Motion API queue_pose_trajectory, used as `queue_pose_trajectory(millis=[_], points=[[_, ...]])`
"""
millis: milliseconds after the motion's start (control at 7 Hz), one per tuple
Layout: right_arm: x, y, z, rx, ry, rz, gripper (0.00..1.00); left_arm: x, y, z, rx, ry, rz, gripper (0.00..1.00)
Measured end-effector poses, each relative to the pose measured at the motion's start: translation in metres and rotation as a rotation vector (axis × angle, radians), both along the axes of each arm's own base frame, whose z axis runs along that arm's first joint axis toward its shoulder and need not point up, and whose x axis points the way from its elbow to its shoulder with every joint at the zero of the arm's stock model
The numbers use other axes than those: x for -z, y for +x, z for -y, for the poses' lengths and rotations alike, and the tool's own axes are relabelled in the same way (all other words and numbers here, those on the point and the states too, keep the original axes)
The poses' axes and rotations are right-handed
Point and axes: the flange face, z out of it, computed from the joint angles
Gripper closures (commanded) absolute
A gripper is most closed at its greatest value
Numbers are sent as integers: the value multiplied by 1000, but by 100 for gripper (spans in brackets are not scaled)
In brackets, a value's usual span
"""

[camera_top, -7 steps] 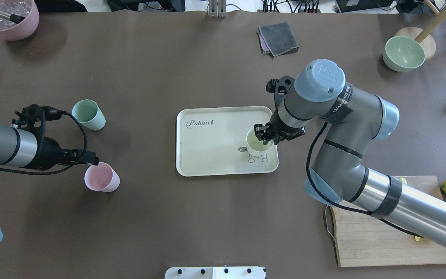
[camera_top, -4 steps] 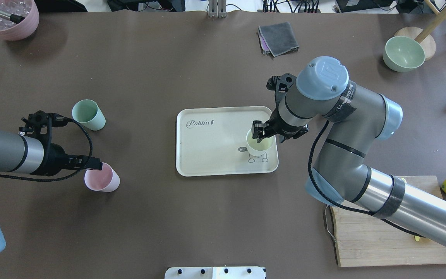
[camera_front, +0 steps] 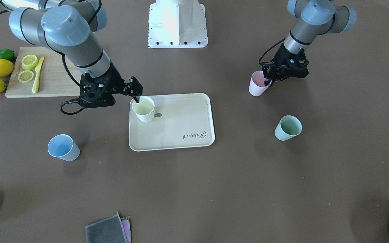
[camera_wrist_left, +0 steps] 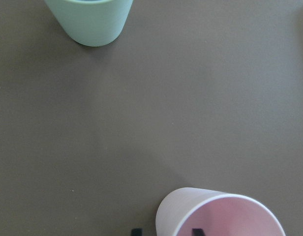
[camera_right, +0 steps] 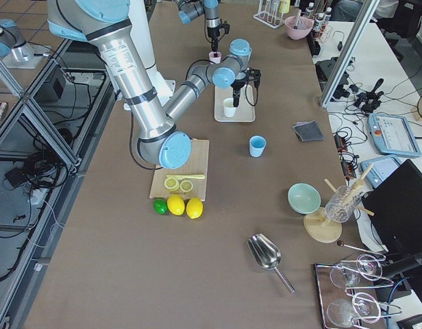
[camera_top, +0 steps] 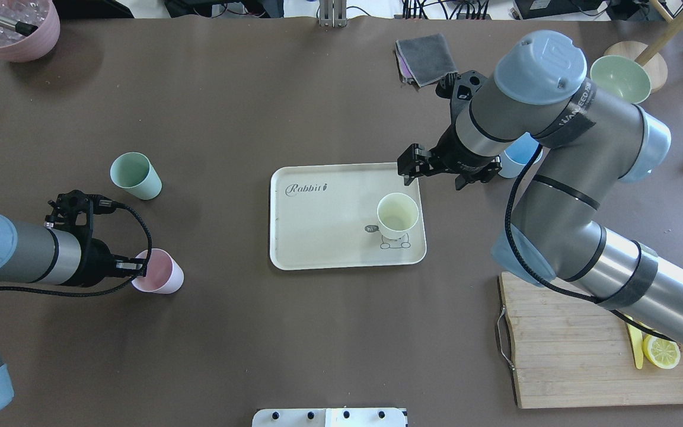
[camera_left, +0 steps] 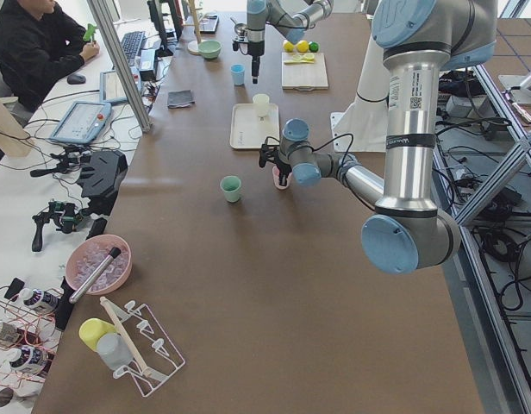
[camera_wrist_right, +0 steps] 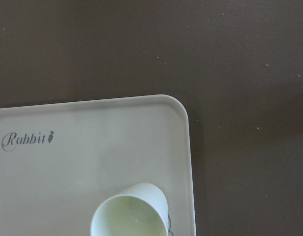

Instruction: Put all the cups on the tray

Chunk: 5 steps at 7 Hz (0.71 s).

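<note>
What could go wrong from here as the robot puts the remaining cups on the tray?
1. The left jaws straddle the rim of the pink cup, one inside; a pinch may tip it on lifting.
2. The right jaws hang open close by the yellow cup near the tray edge; a sideways sweep might clip it.

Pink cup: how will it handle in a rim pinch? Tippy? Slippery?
The pink cup looks light and stiff: small, empty, thin-walled. It tapers to a narrower base, so a sideways nudge could tip it. The left gripper straddles one wall; the matte surface probably holds, but it may swing.
</note>
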Motion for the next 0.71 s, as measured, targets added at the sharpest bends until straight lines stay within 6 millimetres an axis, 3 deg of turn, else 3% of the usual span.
queue_pose_trajectory(millis=[429,571,714], points=[[-12,44,30,-14,-19,-23,0,27,-3,6,6,9,-40,100],[-23,60,39,-12,-5,-42,0,53,7,19,11,-5,-51,100],[-39,77,48,-6,17,-64,0,95,26,35,22,-31,-45,100]])
